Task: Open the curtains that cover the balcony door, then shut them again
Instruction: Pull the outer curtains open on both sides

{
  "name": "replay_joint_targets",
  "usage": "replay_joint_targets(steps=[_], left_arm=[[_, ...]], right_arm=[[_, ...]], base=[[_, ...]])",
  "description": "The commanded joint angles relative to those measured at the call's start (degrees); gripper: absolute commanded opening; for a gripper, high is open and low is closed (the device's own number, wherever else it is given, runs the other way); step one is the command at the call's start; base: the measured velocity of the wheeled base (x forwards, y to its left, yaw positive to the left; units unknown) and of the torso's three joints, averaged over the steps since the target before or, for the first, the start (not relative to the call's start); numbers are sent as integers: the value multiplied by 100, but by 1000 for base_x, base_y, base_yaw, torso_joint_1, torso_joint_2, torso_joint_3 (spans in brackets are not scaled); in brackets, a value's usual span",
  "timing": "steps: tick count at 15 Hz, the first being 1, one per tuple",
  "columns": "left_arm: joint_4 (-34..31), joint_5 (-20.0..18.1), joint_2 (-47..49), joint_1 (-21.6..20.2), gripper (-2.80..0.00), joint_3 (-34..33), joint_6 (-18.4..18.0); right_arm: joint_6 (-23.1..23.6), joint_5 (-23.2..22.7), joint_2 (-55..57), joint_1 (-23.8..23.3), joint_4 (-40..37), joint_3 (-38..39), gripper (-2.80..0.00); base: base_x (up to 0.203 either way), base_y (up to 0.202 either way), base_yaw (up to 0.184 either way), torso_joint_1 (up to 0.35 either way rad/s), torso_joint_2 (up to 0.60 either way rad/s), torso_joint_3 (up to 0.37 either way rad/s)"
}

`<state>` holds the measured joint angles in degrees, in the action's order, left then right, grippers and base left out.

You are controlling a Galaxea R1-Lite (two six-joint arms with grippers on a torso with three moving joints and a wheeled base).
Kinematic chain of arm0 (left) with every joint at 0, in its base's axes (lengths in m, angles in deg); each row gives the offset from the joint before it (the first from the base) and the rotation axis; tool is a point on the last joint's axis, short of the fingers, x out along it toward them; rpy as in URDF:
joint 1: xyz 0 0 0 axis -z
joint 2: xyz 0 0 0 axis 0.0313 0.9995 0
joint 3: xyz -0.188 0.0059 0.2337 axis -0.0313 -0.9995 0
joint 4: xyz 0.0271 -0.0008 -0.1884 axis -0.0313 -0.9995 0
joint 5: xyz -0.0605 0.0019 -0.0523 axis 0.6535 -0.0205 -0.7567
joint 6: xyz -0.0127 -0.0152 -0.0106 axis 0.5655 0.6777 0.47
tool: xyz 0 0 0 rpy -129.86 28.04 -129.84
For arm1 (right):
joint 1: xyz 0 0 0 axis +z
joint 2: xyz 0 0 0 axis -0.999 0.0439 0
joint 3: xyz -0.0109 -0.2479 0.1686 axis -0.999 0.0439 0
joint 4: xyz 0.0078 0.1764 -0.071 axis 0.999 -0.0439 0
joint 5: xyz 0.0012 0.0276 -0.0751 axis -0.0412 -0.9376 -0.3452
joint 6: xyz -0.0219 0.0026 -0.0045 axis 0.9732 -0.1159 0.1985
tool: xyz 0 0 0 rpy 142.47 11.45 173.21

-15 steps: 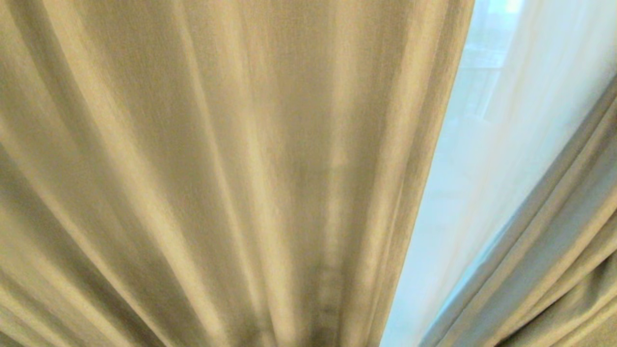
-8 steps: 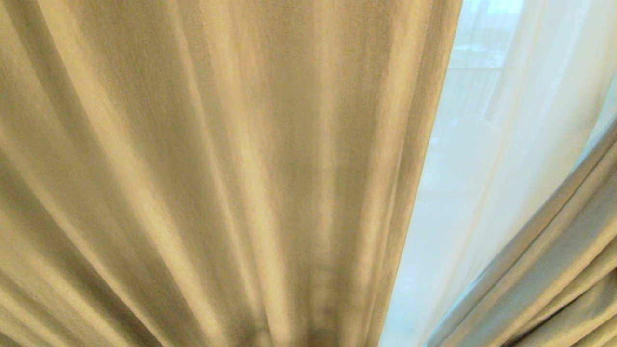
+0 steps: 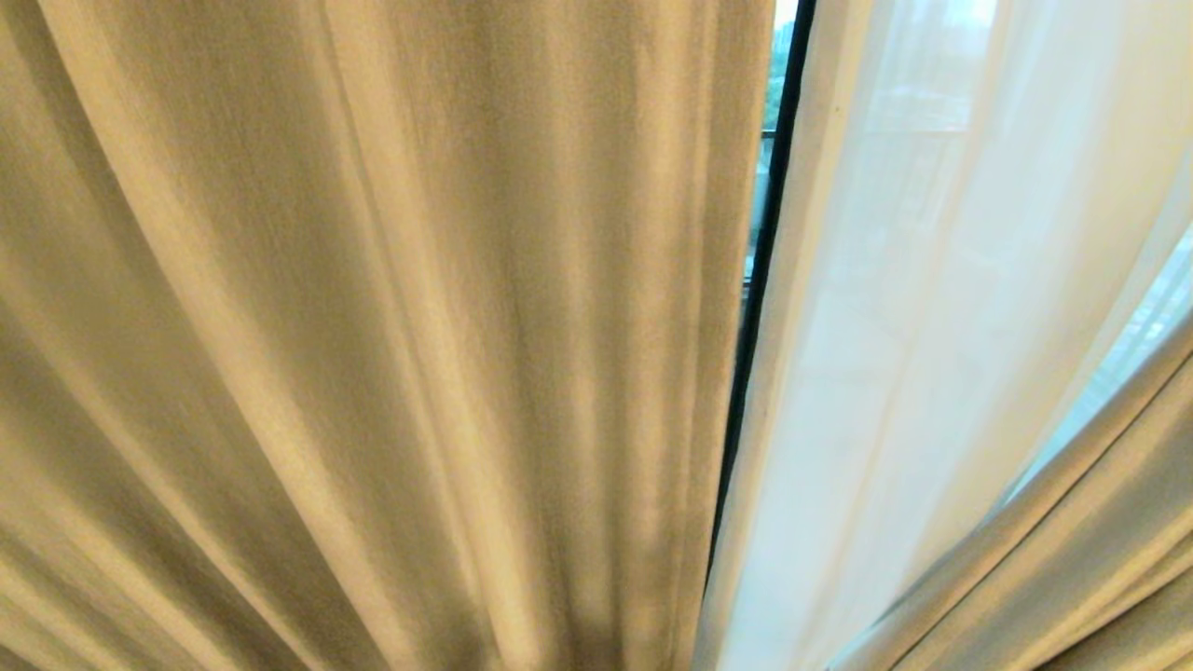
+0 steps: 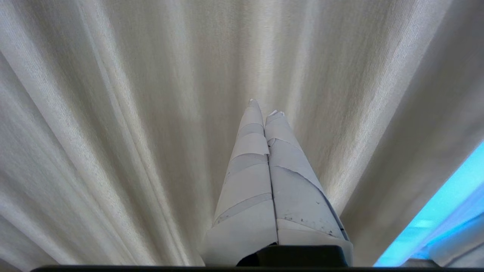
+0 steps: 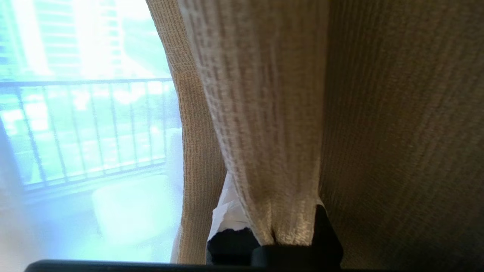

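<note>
The heavy cream curtains (image 3: 373, 335) fill the head view's left; a sheer layer (image 3: 895, 354) hangs to their right, with a sliver of the dark balcony door frame (image 3: 757, 308) between. The right gripper (image 5: 272, 230) has its jaws clenched on a cream fold. The left gripper (image 4: 264, 109), jaws closed and empty, points at the drape

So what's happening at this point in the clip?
The robot stands right up against the curtains. Its right gripper is shut on a fold of the heavy cream curtain, with the railing in view beside that fold. In the head view the cream curtain and the sheer layer are parted by a narrow gap, where a dark strip of the balcony door frame shows. The left gripper is shut on nothing, pointing at the pleats.
</note>
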<state>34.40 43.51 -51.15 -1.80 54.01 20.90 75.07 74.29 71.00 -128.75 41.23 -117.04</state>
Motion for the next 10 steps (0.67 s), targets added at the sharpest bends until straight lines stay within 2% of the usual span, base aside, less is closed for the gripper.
replay_joint_targets(steps=[1,10], left_arm=[[3,0,-2,0,-280,0,9],[3,6,-2,-1,-280,0,0]], right_arm=[[-4,-54,153,-149,16,-48,-280],[-17,-160,51,-223,-4,28,-280]], base=[[0,0,0,0,0,0],[0,0,0,0,0,0]])
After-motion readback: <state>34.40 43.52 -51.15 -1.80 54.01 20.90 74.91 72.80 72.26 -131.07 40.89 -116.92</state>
